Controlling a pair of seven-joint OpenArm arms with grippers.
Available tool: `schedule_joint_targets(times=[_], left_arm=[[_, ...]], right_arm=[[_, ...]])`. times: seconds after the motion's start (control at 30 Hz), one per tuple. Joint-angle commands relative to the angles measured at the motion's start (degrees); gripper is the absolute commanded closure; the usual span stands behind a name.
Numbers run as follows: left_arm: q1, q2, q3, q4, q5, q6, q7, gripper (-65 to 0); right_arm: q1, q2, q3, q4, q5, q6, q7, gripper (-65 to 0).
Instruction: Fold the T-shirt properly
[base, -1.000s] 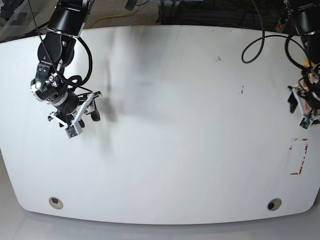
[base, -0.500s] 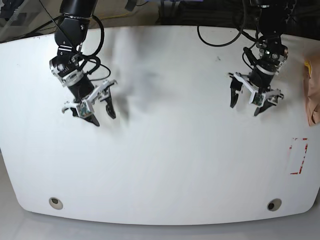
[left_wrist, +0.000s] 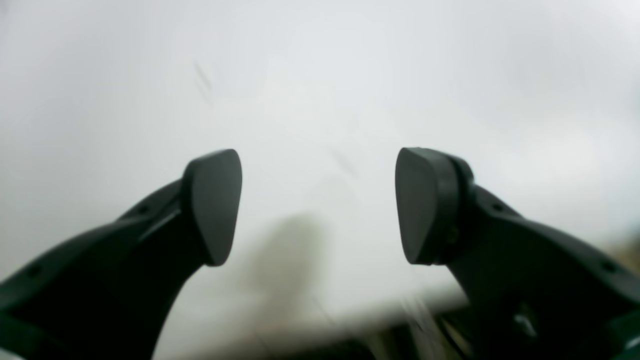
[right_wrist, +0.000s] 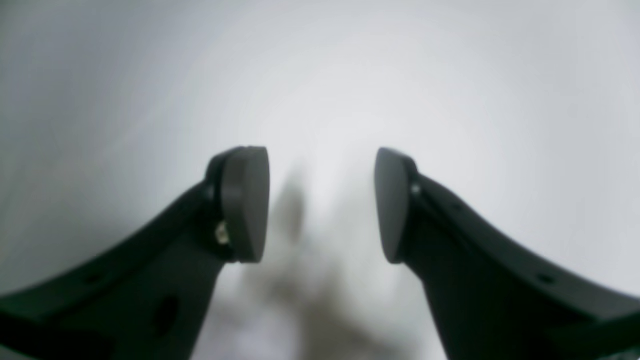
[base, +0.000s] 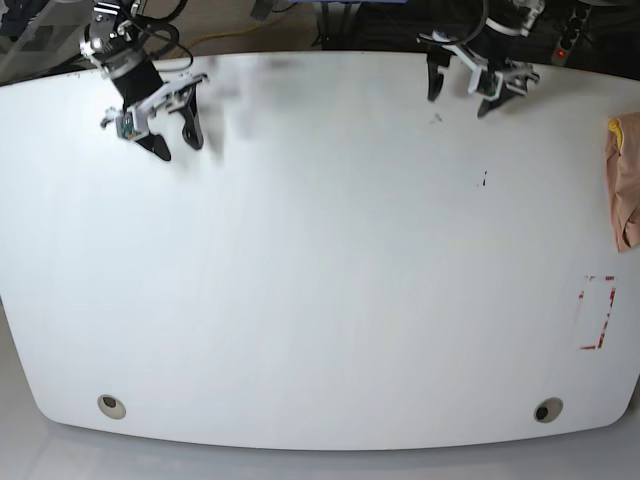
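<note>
White table (base: 320, 260) top, matte, one faint red rectangle mark (base: 597, 312) and two round holes near its front edge. I count two grippers, one shirt. My left gripper (base: 458, 88) hangs with jaws spread, nothing between them; my right gripper (base: 175, 135) also parted, empty. One peach T-shirt (base: 624, 185) bunched at the table edge, well apart from my left gripper, farther still from my right. Dark cables behind the table.
</note>
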Motion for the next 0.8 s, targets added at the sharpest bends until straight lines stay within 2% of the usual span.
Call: schedule_joint_targets(times=[0.0,0.2,0.4,0.43,0.6,0.77], left_arm=[[3.14,1.48,0.22,1.29,-0.75,0.64,-1.26,-43.9],[13.16,3.06,1.10,1.29,-0.75,5.65,-1.34,-43.9],[20.46,2.45,1.72,-1.62,-2.24,6.97,-1.34,-43.9],[21.07,1.30,1.72,-2.58,-3.12,6.97,-1.34,-43.9],[20.19,-2.30,1.89,-12.08,-7.87,7.15,-1.34,-43.9],[12.02,-4.59,1.98,-28.60,-8.66,7.15,-1.61,-43.9]], right_arm=[[-3.16,0.35,0.70,1.73,2.25,0.43,1.61,-31.2],[-14.15,0.35,2.98,2.61,5.77,0.43,1.61,-31.2],[-26.72,0.26,3.86,2.26,10.17,0.43,1.61,-31.2],[-28.74,0.18,3.60,1.64,10.52,0.43,1.61,-31.2],[-32.79,-0.79,-1.41,-6.88,9.73,0.43,1.88,-31.2],[-28.48,-0.97,-6.69,-21.92,4.72,0.43,7.59,-31.2]])
